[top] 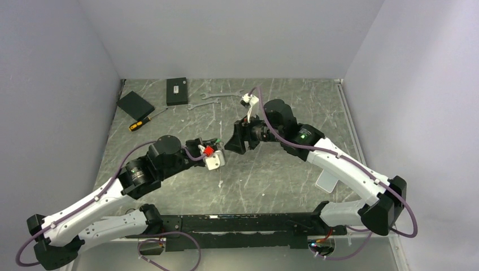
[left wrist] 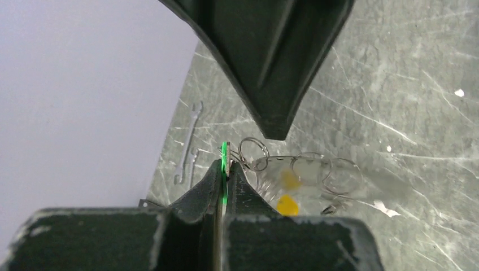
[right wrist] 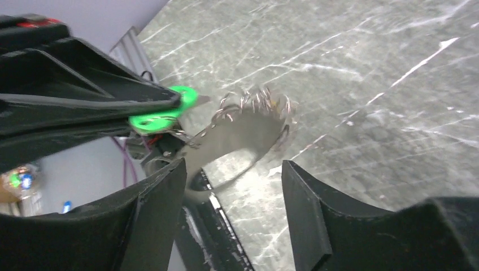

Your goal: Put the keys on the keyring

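Note:
My left gripper [left wrist: 225, 168] is shut on the bright green tag [left wrist: 224, 153] of the keys, seen edge-on between its fingers. Thin wire rings [left wrist: 253, 151] and blurred silvery metal [left wrist: 333, 175] hang from the tag to the right. In the right wrist view the green tag [right wrist: 164, 110] sits in the left gripper's black fingers, with the blurred keys and rings [right wrist: 248, 118] hanging beside it. My right gripper [right wrist: 231, 192] is open and empty, just short of the bunch. In the top view the left gripper [top: 220, 153] and the right gripper [top: 233, 144] meet nose to nose at the table's middle.
Two silver wrenches [top: 217, 97] lie at the back, and also show in the left wrist view [left wrist: 189, 144]. A black box [top: 177, 91], a black pad [top: 135, 104] and a yellow-handled screwdriver [top: 144, 120] lie back left. Blurred yellow spots [left wrist: 288, 204] show under the bunch.

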